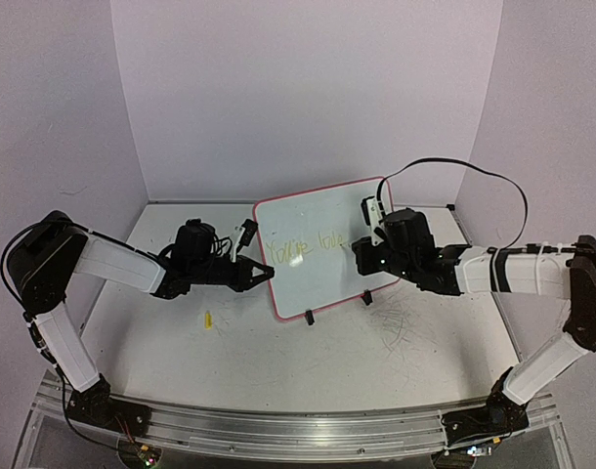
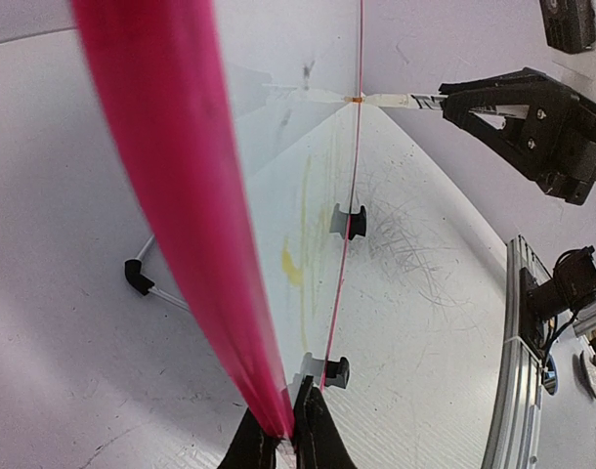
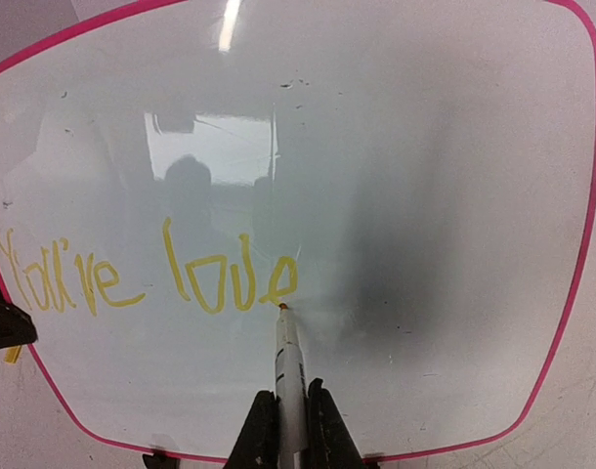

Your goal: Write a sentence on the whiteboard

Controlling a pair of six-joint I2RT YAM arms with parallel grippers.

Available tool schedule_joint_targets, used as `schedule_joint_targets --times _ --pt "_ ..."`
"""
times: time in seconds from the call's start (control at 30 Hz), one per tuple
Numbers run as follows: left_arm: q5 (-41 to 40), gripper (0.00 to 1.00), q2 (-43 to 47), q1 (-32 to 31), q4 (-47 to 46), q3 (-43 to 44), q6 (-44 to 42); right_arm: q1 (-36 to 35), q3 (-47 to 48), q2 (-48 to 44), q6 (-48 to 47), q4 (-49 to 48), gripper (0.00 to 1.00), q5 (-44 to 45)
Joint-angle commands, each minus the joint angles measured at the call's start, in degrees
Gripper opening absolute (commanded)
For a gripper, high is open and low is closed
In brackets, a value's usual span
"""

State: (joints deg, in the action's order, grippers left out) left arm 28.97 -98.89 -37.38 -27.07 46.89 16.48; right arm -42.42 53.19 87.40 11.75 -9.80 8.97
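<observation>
The whiteboard point(image 1: 318, 249) stands tilted on its pale wire stand at mid table, white with a pink-red rim. My left gripper point(image 1: 263, 273) is shut on its left edge; in the left wrist view the rim point(image 2: 181, 195) runs down between my fingers point(image 2: 322, 445). My right gripper point(image 1: 361, 256) is shut on a white marker point(image 3: 290, 376). The marker's tip touches the board just below the last "e". The sentence point(image 3: 151, 274) reads "You're love" in yellow. It also shows in the top view point(image 1: 303, 243).
A small yellow marker cap point(image 1: 208, 319) lies on the table in front of the left arm. Grey scribble marks point(image 1: 401, 322) cover the table right of the board. The board's black stand feet point(image 2: 349, 221) rest on the table. Pale walls enclose the table on three sides.
</observation>
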Motion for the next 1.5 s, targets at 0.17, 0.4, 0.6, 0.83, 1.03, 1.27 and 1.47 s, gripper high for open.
schedule_joint_targets --times 0.17,0.4,0.6,0.83,1.03,1.27,1.47 --pt "-3.1 0.00 -1.1 -0.5 8.8 -0.9 -3.6 0.2 -0.5 -5.3 -0.9 0.1 0.00 2.0" --pt "-2.9 0.00 -1.5 -0.5 8.8 -0.5 -3.6 1.9 0.8 -3.2 0.2 -2.1 0.00 -1.7" --pt "-3.0 0.00 -1.3 -0.5 8.9 -0.6 -3.8 2.0 2.6 -1.2 0.4 -2.3 0.00 0.4" --pt "-3.0 0.00 -1.6 -0.5 8.9 -0.4 -3.9 2.1 3.1 0.0 0.4 -2.4 0.00 1.9" --pt "-2.9 0.00 -1.6 -0.5 9.0 -0.3 -4.1 2.1 3.5 0.2 0.1 -2.7 0.00 3.0" --pt "-3.0 0.00 -1.4 -0.5 9.1 -0.5 -4.1 2.1 3.8 0.5 -0.4 -3.2 0.00 1.6" --pt "-3.0 0.00 -1.5 -0.5 9.0 -0.4 -4.1 1.9 3.0 0.3 -0.2 -3.1 0.00 -0.1"
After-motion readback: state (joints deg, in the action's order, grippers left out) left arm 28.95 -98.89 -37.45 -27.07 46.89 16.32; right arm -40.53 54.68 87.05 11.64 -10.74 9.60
